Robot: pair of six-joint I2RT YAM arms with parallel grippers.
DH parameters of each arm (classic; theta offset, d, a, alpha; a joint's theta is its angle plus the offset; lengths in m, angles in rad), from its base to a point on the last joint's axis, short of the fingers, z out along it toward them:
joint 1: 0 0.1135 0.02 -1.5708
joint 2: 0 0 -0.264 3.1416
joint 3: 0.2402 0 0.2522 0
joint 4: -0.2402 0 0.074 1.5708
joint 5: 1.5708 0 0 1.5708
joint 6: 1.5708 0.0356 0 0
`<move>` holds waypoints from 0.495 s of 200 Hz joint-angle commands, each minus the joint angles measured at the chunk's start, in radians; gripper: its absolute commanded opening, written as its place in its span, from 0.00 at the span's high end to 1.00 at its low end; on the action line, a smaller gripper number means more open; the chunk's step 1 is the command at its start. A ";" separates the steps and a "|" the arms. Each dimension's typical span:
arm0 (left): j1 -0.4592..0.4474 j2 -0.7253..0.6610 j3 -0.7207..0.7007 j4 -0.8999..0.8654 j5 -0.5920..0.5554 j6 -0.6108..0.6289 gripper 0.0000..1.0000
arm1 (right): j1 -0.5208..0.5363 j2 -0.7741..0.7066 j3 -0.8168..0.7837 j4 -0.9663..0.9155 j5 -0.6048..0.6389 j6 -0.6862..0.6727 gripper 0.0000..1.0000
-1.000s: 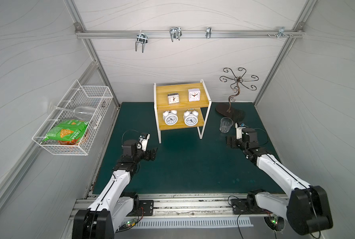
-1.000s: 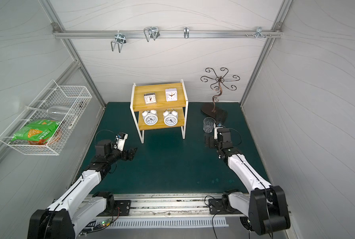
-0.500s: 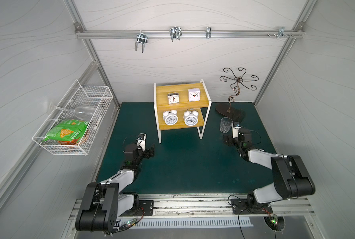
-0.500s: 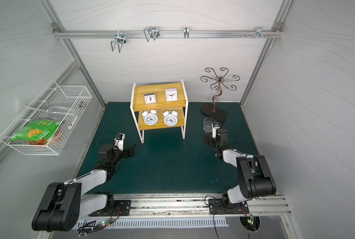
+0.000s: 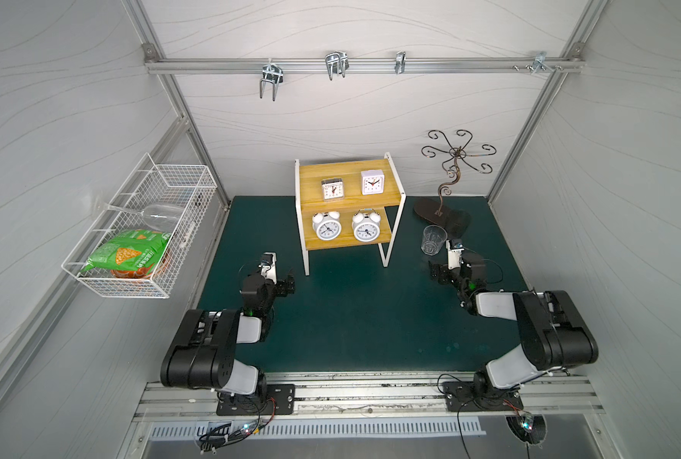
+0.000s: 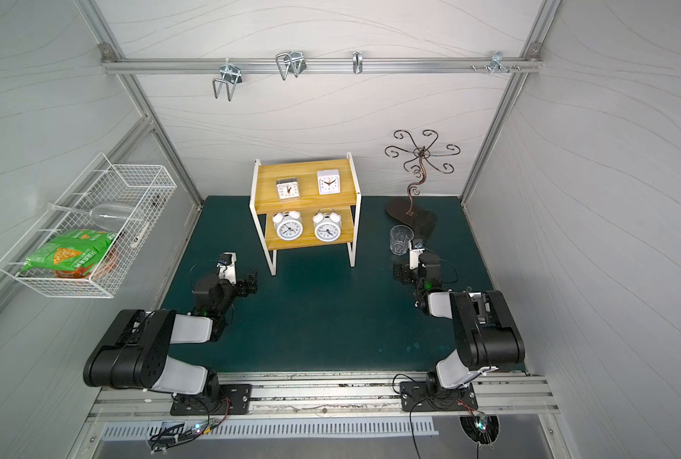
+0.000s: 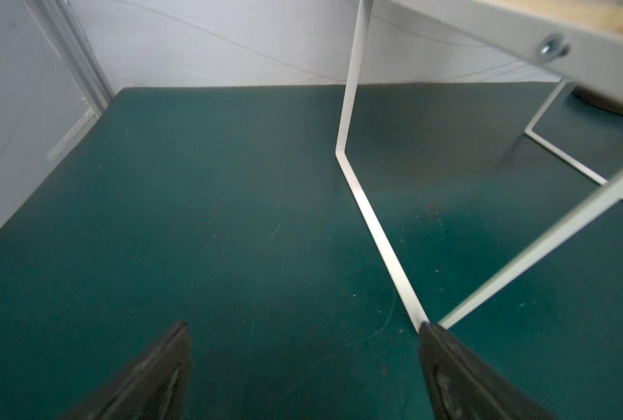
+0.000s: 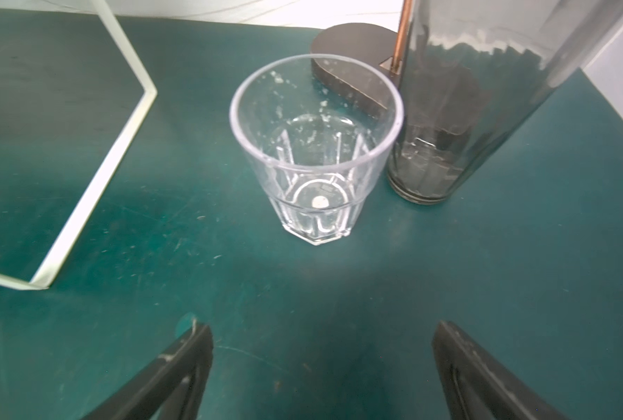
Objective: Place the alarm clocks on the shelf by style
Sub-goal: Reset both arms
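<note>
Left fingers [image 7: 164, 363] gape wide over bare worktop [image 5: 370, 310], holding nothing, near a leg of the shelf [image 5: 350, 169]. The shelf carries all four clocks: clear-cased square clock [image 5: 332, 190] and white square clock [image 5: 374, 183] on the upper board, two bell clocks [image 5: 326, 227] below. The sorting looks finished, so finishing well means parking both arms low, apart from the frame. Right fingers [image 8: 179, 367], equally wide and empty, face the drinking glass [image 5: 433, 239]; avoid nudging it.

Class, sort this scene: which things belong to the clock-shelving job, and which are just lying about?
Job:
twin-bell clocks
white square clock
transparent square clock
shelf

Lying about:
clear glass
dark tumbler
scrolled metal stand
wire basket
snack bag
wine glass
</note>
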 commanded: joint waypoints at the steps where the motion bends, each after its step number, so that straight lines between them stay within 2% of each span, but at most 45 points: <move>1: 0.005 0.021 0.016 0.121 -0.016 -0.013 0.00 | -0.017 0.002 -0.009 0.065 -0.037 0.008 0.01; 16: 0.005 0.042 0.020 0.132 -0.024 -0.014 0.00 | -0.024 0.029 -0.036 0.150 -0.033 0.014 0.01; 27: 0.005 0.055 0.017 0.153 -0.028 -0.016 0.00 | -0.024 0.016 -0.028 0.105 -0.035 0.020 0.01; 99: 0.005 0.046 0.050 0.082 -0.080 -0.036 0.00 | -0.024 0.019 -0.030 0.117 -0.012 0.026 0.01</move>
